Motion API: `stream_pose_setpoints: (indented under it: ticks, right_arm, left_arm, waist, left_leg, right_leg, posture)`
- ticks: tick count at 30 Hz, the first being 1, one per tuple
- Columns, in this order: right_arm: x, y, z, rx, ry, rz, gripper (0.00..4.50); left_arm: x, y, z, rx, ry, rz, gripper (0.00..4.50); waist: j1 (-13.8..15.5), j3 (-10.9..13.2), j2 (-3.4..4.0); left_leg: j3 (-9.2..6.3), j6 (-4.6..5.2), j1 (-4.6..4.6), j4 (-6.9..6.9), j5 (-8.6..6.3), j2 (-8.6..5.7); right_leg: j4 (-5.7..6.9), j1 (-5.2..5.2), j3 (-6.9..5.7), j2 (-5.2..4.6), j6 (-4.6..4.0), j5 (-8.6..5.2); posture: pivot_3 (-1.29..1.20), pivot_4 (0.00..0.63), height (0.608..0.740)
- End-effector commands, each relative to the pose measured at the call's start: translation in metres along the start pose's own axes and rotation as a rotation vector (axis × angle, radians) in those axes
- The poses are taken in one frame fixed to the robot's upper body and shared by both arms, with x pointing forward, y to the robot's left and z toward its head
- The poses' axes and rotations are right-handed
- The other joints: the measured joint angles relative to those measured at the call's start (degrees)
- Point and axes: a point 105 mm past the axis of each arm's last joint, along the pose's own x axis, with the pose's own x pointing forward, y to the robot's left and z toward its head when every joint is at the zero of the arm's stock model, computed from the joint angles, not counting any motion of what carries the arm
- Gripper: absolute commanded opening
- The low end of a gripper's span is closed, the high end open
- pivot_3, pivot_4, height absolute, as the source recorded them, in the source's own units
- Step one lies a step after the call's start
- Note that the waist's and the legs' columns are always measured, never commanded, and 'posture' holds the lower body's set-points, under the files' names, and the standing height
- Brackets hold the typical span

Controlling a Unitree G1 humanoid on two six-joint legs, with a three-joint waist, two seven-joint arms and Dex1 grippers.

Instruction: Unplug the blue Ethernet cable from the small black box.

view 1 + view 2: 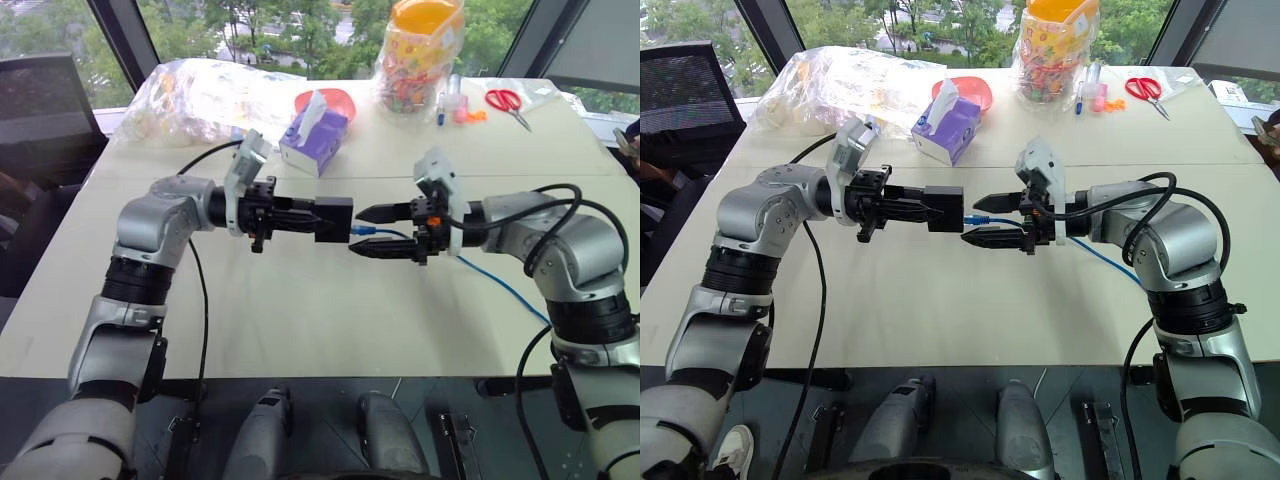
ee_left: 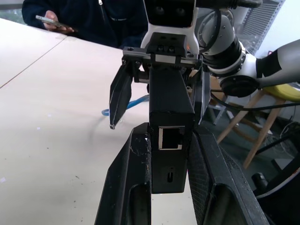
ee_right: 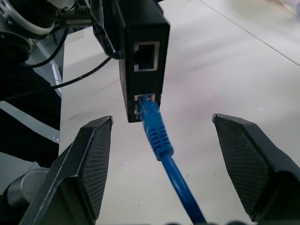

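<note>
Tabletop (image 1: 300, 330) is sitting pale and bare under both arms. Left gripper (image 1: 322, 219) is clamping the small black box (image 1: 334, 219) between its fingers (image 2: 126, 187), holding it above the tabletop: matte black, two sockets stacked on one face. Right gripper (image 1: 362, 230) is facing that face with its fingers (image 3: 96, 159) spread apart, gripping nothing. Blue Ethernet cable (image 3: 159, 140) is sitting plugged into one socket, its ribbed blue boot running out between the right fingers without touching them.
</note>
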Motion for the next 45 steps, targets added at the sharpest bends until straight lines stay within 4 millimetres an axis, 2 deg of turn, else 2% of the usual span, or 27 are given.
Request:
stream_pose_setpoints:
  ticks: [1,13,16,18,19,28,32,36,45]
  right_arm:
    - [-0.007,0.001,0.018,-0.045,-0.033,-0.008,2.29]
    - [-0.006,0.005,0.018,-0.026,-0.029,0.013,2.29]
    - [-0.007,0.006,0.018,-0.022,-0.028,0.018,1.43]
    - [-0.007,0.006,0.018,-0.020,-0.028,0.021,0.42]
    - [-0.006,0.006,0.018,-0.018,-0.029,0.023,0.07]
    - [-0.006,0.004,0.018,-0.012,-0.017,0.007,0.07]
    - [-0.013,0.000,0.015,-0.002,-0.012,-0.019,0.07]
    - [-0.027,-0.010,0.011,0.006,-0.006,-0.076,0.07]
    - [-0.074,-0.042,-0.010,0.001,0.066,-0.249,0.07]
  left_arm:
    - [0.001,-0.006,0.009,0.058,-0.005,-0.018,0.47]
    - [0.002,-0.005,0.008,0.058,-0.015,-0.015,0.47]
    - [0.002,-0.005,0.008,0.060,-0.017,-0.015,0.47]
    - [0.003,-0.005,0.008,0.061,-0.017,-0.016,0.47]
    - [0.003,-0.006,0.008,0.061,-0.017,-0.017,0.47]
    - [0.004,-0.009,0.004,0.056,-0.004,-0.032,0.47]
    - [0.002,-0.011,0.003,0.058,0.006,-0.037,0.47]
    - [-0.001,-0.012,0.005,0.064,0.010,-0.033,0.47]
    - [-0.004,-0.017,0.008,0.079,0.014,-0.035,0.47]
  waist:
    - [0.0,0.0,0.00]
    - [0.0,0.0,0.00]
    - [0.0,0.0,0.00]
    - [0.0,0.0,0.00]
    - [0.0,0.0,0.00]
    - [0.0,0.0,0.00]
    - [0.0,0.0,0.00]
    - [0.0,0.0,0.00]
    - [0.1,0.0,-0.02]
  left_leg:
    - [0.00,0.00,0.00,0.00,0.00,0.00]
    - [0.01,0.00,-0.01,-0.01,0.00,0.00]
    - [0.00,0.00,-0.01,-0.01,0.00,0.00]
    - [0.00,0.00,0.00,-0.01,0.00,0.00]
    - [0.00,0.00,-0.01,-0.01,0.00,0.00]
    - [0.00,0.00,-0.01,-0.01,0.00,0.00]
    - [0.00,0.00,-0.01,-0.01,0.00,0.00]
    - [0.01,0.00,-0.01,-0.01,0.00,0.00]
    - [0.03,0.00,-0.02,-0.01,0.00,0.00]
  right_leg:
    - [0.00,-0.01,0.00,0.00,0.00,0.00]
    - [0.00,-0.01,0.00,0.00,-0.05,-0.03]
    - [0.00,-0.01,0.00,0.00,-0.06,-0.03]
    - [0.00,-0.01,0.00,0.00,-0.05,-0.03]
    - [0.00,-0.01,0.00,0.00,-0.04,-0.02]
    - [0.00,-0.01,0.00,0.00,-0.06,-0.03]
    - [0.00,-0.01,0.00,0.00,-0.06,-0.03]
    - [0.00,-0.01,0.00,0.00,-0.06,-0.03]
    - [-0.03,0.00,0.00,-0.02,-0.10,-0.06]
  posture:
    - [0.00,0.150,0.728]
    - [0.00,0.150,0.728]
    - [0.00,0.150,0.728]
    - [0.00,0.150,0.728]
    - [0.00,0.150,0.728]
    - [0.00,0.150,0.728]
    - [0.00,0.150,0.728]
    - [0.00,0.150,0.728]
    - [0.00,0.150,0.728]
